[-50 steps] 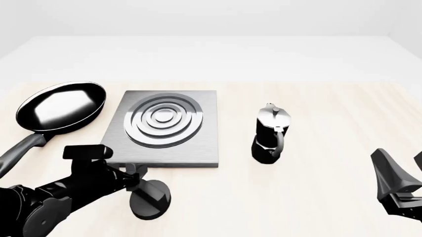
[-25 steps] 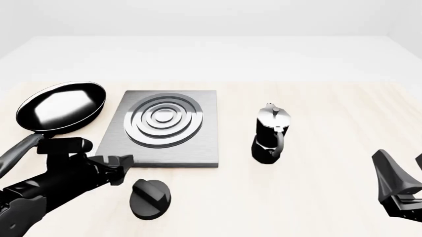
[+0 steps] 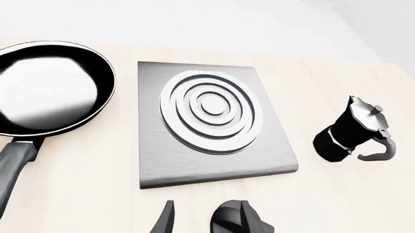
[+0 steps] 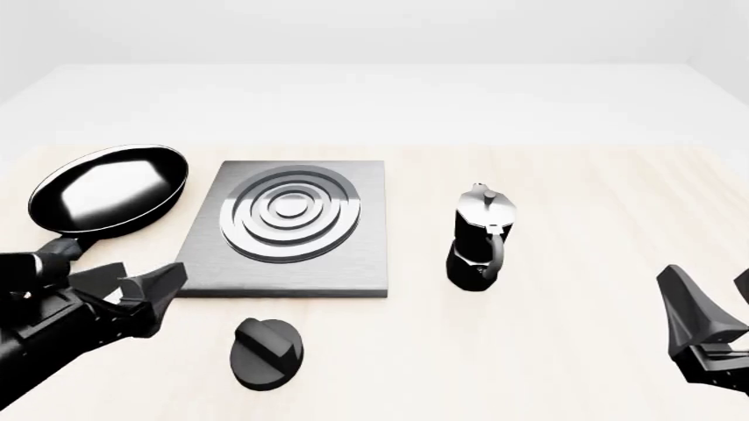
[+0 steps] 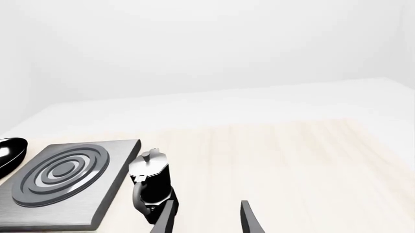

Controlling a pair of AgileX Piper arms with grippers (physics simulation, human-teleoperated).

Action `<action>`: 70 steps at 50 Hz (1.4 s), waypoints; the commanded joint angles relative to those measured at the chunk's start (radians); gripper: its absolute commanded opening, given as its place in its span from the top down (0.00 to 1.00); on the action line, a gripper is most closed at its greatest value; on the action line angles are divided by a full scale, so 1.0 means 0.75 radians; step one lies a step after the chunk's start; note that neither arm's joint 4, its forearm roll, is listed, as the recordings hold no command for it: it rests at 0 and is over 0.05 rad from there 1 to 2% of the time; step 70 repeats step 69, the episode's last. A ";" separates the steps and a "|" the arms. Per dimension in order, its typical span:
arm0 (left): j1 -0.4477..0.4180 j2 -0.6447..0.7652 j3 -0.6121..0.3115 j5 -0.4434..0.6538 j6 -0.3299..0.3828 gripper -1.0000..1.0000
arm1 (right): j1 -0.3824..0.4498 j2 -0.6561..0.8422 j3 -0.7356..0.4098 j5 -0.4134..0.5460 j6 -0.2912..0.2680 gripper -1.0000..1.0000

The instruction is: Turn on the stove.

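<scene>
The stove (image 4: 287, 228) is a flat grey slab with silver burner rings, left of centre on the table. Its round black ridged knob (image 4: 267, 353) lies on the table just in front of the slab. My left gripper (image 4: 131, 282) is open and empty, to the left of the knob and apart from it, near the slab's front left corner. In the left wrist view the stove (image 3: 207, 126) fills the middle, and the knob (image 3: 240, 222) shows at the frame edge beside one fingertip (image 3: 165, 221). My right gripper (image 4: 708, 303) is open and empty at the far right.
A black frying pan (image 4: 111, 189) sits left of the stove, its handle reaching back toward my left arm. A black-and-silver moka pot (image 4: 480, 237) stands upright right of the stove. The right wrist view shows the moka pot (image 5: 150, 182) and the stove (image 5: 65, 182).
My left gripper was over the knob one second ago and has drawn back to the left, leaving the knob uncovered on the table. The right arm has not moved.
</scene>
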 commanded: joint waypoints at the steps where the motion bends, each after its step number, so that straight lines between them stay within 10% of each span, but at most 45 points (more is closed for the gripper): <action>1: 0.008 -0.377 0.034 0.193 0.023 0.00 | 0.005 0.033 -0.001 -0.021 -0.009 0.00; 12: -0.007 -0.887 0.074 0.498 -0.096 0.00 | 0.005 0.041 0.000 -0.028 -0.019 0.00; 70: 0.299 -0.903 0.192 0.460 0.162 0.00 | 0.015 0.138 0.000 -0.094 -0.032 0.00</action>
